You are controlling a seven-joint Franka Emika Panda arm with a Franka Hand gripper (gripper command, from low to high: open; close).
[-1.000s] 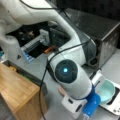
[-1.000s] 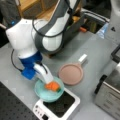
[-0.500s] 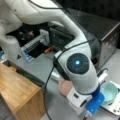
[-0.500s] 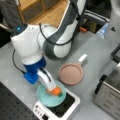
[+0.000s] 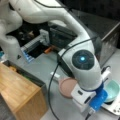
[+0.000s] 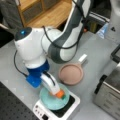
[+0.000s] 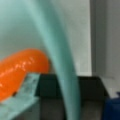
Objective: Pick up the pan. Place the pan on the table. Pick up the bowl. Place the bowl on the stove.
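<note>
the gripper (image 6: 58, 93) is down at the bowl (image 6: 51, 101), its orange-tipped fingers (image 6: 60, 94) at the rim, and the wrist view has the teal wall (image 7: 60, 65) right beside an orange pad (image 7: 20, 70); the jaws are clamped on the rim. the bowl sits on the stove (image 6: 71, 106) at a front view's bottom, the black plate showing beside it. the pan (image 6: 71, 73) lies flat on the table (image 6: 15, 67) just beside the stove, white handle pointing away. in a front view the bowl (image 5: 113, 90) peeks out behind the arm, the pan (image 5: 67, 86) nearby.
</note>
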